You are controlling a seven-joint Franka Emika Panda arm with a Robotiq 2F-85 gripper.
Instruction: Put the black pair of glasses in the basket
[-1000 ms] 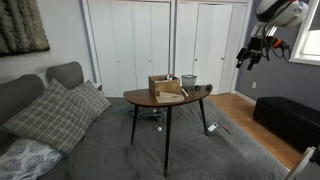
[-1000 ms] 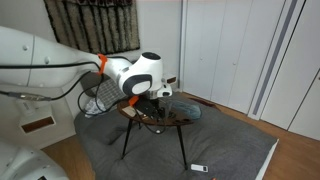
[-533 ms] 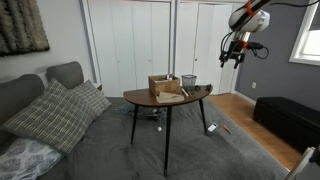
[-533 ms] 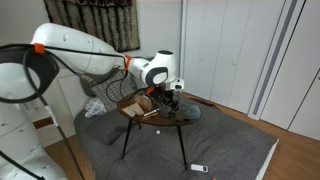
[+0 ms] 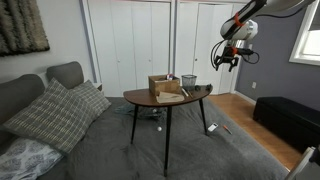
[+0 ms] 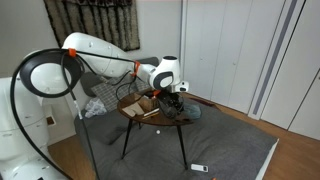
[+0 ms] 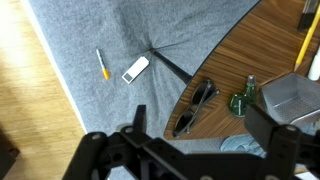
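Observation:
The black pair of glasses point(image 7: 197, 107) lies folded on the brown wooden table point(image 7: 262, 50), close to its rounded edge, in the wrist view. My gripper point(image 7: 200, 142) is open and empty and hangs high above the glasses, its two dark fingers point(image 7: 135, 122) to either side. In an exterior view the gripper point(image 5: 222, 63) is in the air above and beyond the table's end. In an exterior view the gripper point(image 6: 176, 97) is over the tabletop. A grey basket-like container point(image 7: 291, 96) stands on the table just past the glasses.
A small green glass object point(image 7: 244, 100) stands between the glasses and the grey container. A yellow pencil point(image 7: 300, 45) lies on the table. A brown open box point(image 5: 165, 86) sits mid-table. A white remote point(image 7: 135, 70) and an orange pen point(image 7: 103, 66) lie on the grey cover below.
The arm has swung toward the table and come lower, from the far upper corner to just past the table's end. The gripper has stayed open and empty.

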